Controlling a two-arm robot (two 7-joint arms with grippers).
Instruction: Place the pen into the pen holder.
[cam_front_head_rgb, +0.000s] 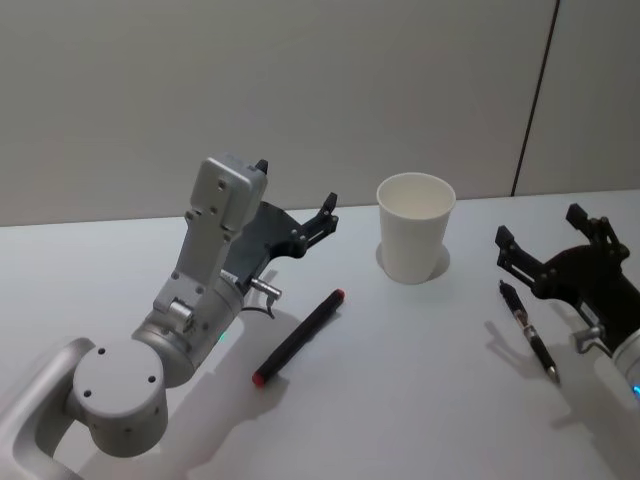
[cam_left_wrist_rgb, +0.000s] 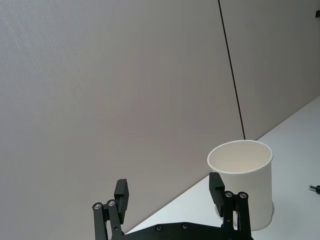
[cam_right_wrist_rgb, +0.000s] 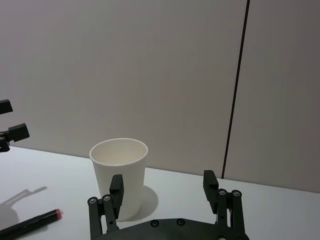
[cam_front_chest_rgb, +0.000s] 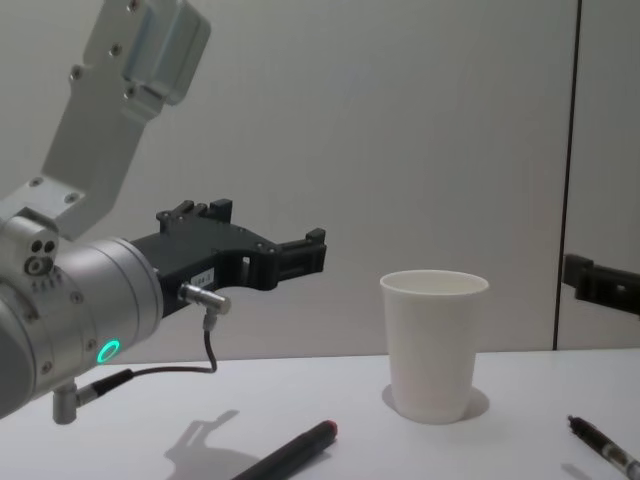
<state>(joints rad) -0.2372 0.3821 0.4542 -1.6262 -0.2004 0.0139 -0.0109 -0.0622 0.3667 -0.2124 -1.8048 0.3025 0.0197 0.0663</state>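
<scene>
We judge nothing done: pen and marker lie on the bench, pen holder empty, left gripper and right gripper jaws spread.

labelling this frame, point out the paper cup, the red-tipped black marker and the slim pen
paper cup (cam_front_head_rgb: 412, 250): head view, on its outer wall
red-tipped black marker (cam_front_head_rgb: 300, 336): head view, middle of its barrel
slim pen (cam_front_head_rgb: 528, 333): head view, middle of its barrel

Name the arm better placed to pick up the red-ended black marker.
Left. The left gripper, open, hovers close behind the marker; the right gripper, also open, is beyond the pen holder, next to a slimmer pen.
</scene>
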